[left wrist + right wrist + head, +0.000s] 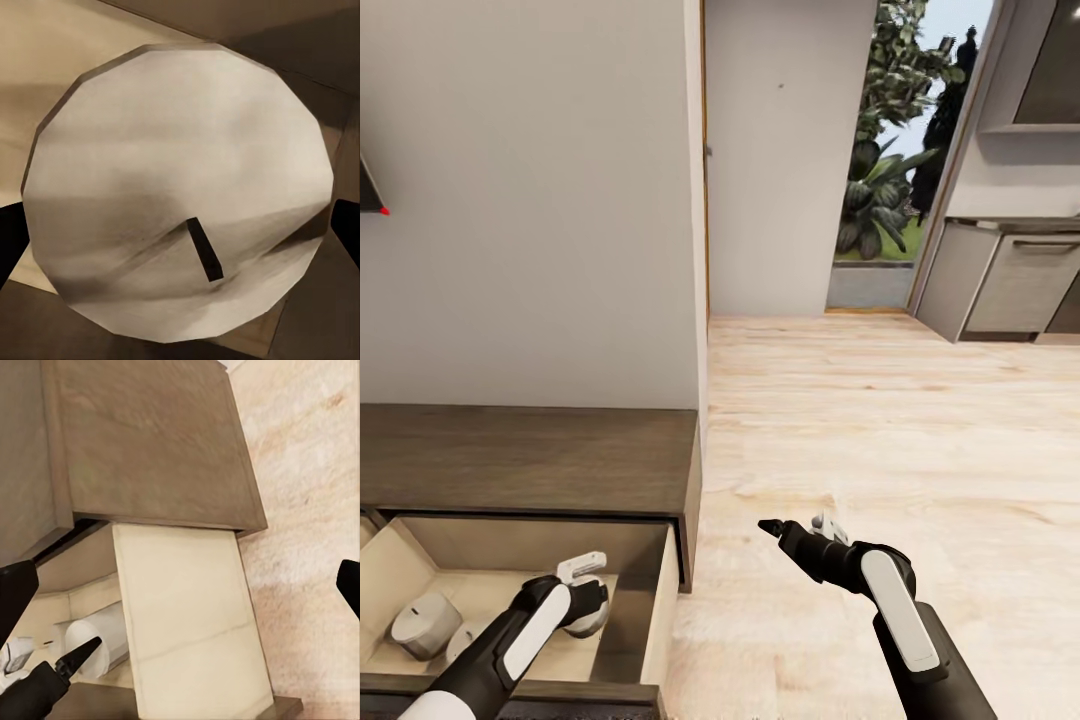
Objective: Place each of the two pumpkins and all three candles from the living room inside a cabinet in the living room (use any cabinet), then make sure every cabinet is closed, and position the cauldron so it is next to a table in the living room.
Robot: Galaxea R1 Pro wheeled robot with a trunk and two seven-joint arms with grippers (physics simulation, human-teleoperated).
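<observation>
Candle (180, 187) in left hand (582, 590) — drawer (660, 620) open

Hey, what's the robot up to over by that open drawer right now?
The robot is loading candles into the open drawer of the dark wooden cabinet. Its left pincer is down inside the drawer around a pale candle; whether it is gripping is unclear. Another candle already lies in the drawer. The right pincer hangs open and empty over the wooden floor.

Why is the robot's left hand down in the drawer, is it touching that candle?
Cannot tell. In the left wrist view the candle sits close between the dark fingertips, but neither contact nor gap shows; in the head view the left gripper hides it.
</observation>
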